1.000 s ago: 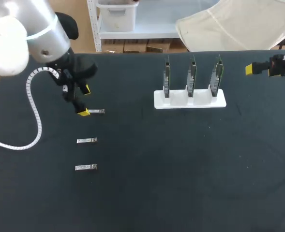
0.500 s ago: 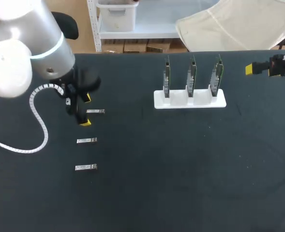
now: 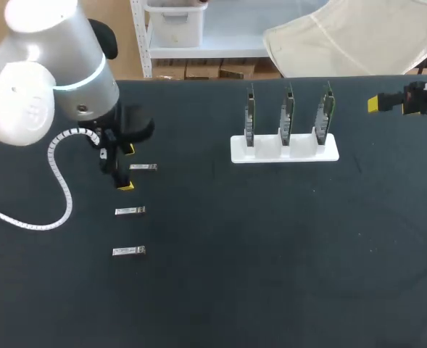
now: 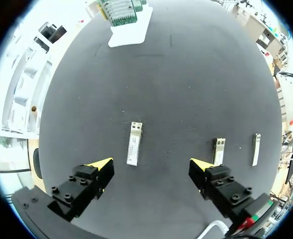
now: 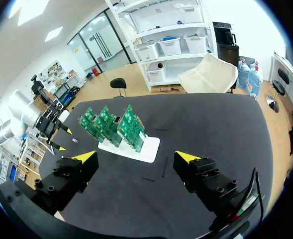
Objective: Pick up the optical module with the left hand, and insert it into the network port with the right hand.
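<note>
Three small silver optical modules lie in a column at the table's left: the far module, the middle one and the near one. My left gripper hangs open just left of the far module. In the left wrist view, the left gripper has that module just ahead of the gap between its fingers, untouched. The other two modules lie off to one side. My right gripper is open and empty at the far right edge. In its own view the right gripper faces the green port boards.
A white holder carries three upright green boards at the back centre; it is also seen as the holder far ahead of the left gripper. A white coiled cable trails from the left arm over the table's left side.
The left gripper has shifted toward the table's front, so its fingers now stand on either side of the far module's line. The right arm has not moved.
</note>
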### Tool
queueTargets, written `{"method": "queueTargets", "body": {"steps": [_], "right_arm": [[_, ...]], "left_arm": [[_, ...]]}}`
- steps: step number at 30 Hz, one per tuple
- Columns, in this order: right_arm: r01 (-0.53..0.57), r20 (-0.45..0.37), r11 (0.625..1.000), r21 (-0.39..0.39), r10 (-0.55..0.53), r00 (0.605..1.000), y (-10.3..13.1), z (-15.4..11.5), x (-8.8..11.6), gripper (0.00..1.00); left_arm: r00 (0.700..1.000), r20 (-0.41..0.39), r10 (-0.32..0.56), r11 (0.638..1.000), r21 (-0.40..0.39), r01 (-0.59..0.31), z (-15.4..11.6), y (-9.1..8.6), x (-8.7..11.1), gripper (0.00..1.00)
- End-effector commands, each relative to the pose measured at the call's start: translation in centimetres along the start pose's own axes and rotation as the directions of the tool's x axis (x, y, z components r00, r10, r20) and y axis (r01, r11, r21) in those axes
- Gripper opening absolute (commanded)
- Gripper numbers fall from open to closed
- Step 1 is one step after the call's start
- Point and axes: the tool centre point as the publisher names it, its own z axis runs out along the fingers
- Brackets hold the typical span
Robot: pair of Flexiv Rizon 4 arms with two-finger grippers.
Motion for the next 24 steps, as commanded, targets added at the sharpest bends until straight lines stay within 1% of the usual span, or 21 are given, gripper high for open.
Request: {"method": "queueTargets", "body": {"steps": [1, 9, 15, 24], "right_arm": [[-0.001, 0.001, 1.0, 0.005, 0.001, 1.0, 0.1, 0.0, 0.0, 1.0], [-0.001, 0.001, 1.0, 0.005, 0.001, 1.0, 0.1, 0.0, 0.0, 1.0], [-0.001, 0.001, 1.0, 0.005, 0.001, 1.0, 0.1, 0.0, 0.0, 1.0], [-0.001, 0.001, 1.0, 0.005, 0.001, 1.0, 0.1, 0.0, 0.0, 1.0]], "left_arm": [[1.0, -0.021, -0.001, 1.0, 0.023, 0.002, 0.6, 0.9, -0.6, 1.0], [0.999, -0.035, -0.012, 0.999, 0.033, 0.014, 1.2, 1.3, -0.5, 1.0], [0.999, -0.041, -0.019, 0.999, 0.048, 0.021, 1.8, 1.1, -0.4, 1.0], [0.999, -0.046, -0.019, 0.998, 0.055, 0.022, 2.0, 1.2, -0.3, 1.0]]}}
